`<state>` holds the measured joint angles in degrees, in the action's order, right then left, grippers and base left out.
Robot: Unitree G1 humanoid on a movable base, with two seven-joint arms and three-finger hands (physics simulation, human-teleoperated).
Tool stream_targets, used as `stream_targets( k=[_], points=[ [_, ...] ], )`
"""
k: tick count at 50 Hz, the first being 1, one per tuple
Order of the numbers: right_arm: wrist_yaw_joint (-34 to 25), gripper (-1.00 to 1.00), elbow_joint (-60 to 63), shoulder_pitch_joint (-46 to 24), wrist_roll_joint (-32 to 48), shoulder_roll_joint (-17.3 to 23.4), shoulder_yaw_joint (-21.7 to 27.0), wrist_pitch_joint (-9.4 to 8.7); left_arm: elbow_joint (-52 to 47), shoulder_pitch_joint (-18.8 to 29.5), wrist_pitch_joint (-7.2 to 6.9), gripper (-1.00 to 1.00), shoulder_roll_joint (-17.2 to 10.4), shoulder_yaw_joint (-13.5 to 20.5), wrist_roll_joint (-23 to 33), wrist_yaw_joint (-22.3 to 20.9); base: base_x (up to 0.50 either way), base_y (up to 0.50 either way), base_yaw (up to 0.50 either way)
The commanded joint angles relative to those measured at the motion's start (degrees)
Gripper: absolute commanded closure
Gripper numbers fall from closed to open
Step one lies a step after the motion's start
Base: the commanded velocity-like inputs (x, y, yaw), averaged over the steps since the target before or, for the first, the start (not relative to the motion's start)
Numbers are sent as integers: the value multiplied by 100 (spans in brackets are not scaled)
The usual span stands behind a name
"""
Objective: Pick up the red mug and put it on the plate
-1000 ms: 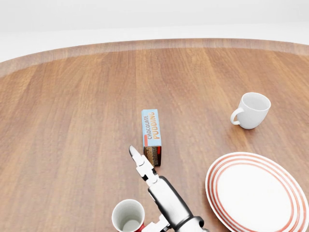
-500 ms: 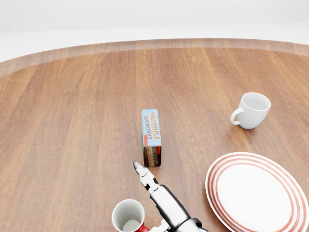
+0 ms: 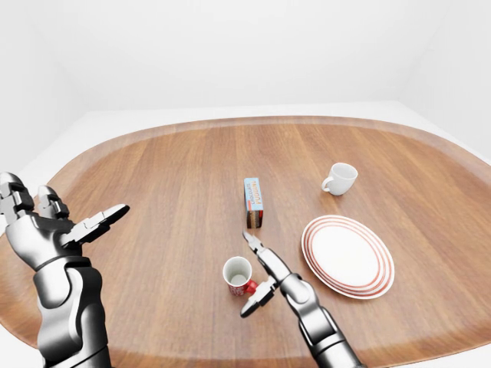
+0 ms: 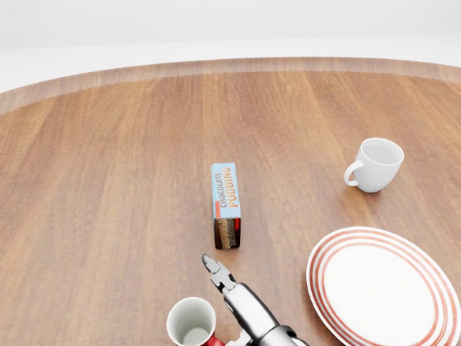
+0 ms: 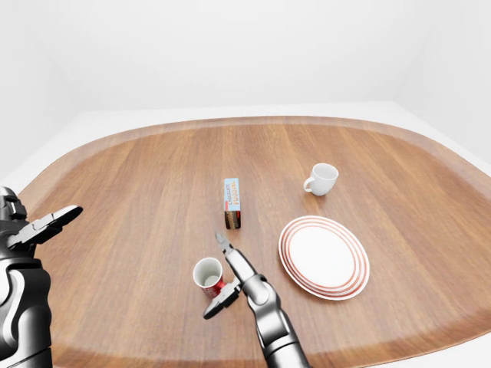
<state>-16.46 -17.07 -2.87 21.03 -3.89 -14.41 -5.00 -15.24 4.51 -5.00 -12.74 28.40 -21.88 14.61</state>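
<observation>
2 spread fingers beside red mug

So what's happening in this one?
The robot's right hand is open beside the red mug, its fingers standing on either side of the mug's handle side without closing round it. The mug stands upright on the wooden table, left of the red-ringed plate in the left-eye view. The plate holds nothing. A chocolate pudding box and a white mug sit untouched. The left hand is raised, open, far left.
</observation>
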Motion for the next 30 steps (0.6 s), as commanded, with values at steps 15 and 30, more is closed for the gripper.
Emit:
stream_targets(
  k=[15,30],
  points=[
    [50,-100,-1293,-524,251,-192,166,0,-4,0,0,-100,5,-13,10,1,0,0,0],
    [61,-100,-1429,-538,332,-222,169,0,-12,-15,0,-100,18,-8,12,-9,0,0,0]
  ],
)
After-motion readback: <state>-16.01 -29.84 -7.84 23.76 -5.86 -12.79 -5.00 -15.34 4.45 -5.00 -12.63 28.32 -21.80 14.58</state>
